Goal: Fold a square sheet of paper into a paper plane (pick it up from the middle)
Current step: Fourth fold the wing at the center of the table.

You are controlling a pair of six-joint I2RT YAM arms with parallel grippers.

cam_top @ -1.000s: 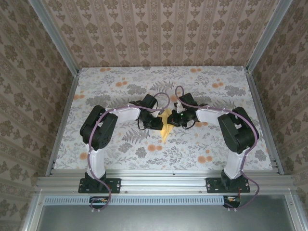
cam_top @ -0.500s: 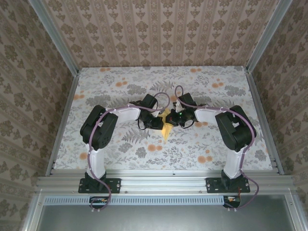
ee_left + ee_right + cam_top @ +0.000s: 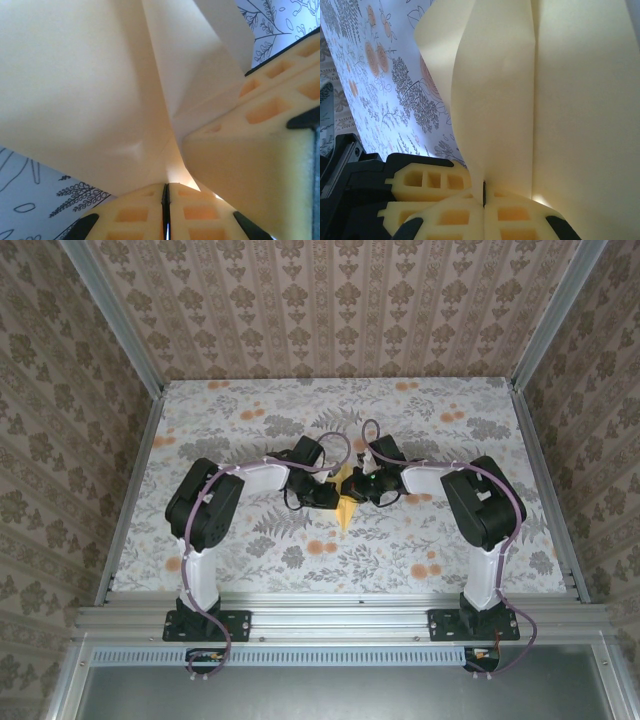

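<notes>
in the top view the two arms bend inward and their wrists meet near the middle of the table, over the flowered cloth (image 3: 250, 440). between them is the paper plane (image 3: 345, 508), a narrow piece of folded yellow-orange paper. its pointed end goes toward 6 o'clock, to the arm bases, and a small part of it shows also at 12 o'clock behind the wrists.

the left gripper (image 3: 333, 496) is at 9 o'clock of the paper and the right gripper (image 3: 360, 490) is at 3 o'clock, very near to each other.

in the left wrist view the left gripper (image 3: 166, 192) has its two yellow foam pads pressed together, and the lower edge of the paper plane (image 3: 90, 85) is pinched in the thin line between them. a crease runs up from the pinch toward 12 o'clock. a finger of the right gripper (image 3: 240, 165) touches the paper at 3 o'clock.

in the right wrist view the right gripper (image 3: 484, 192) is also closed tight on the paper plane (image 3: 570, 100), with a long fold line going up to 12 o'clock. the left gripper's fingers (image 3: 427, 182) are just beside, at 9 o'clock. if the paper touches the cloth, i cannot tell.
</notes>
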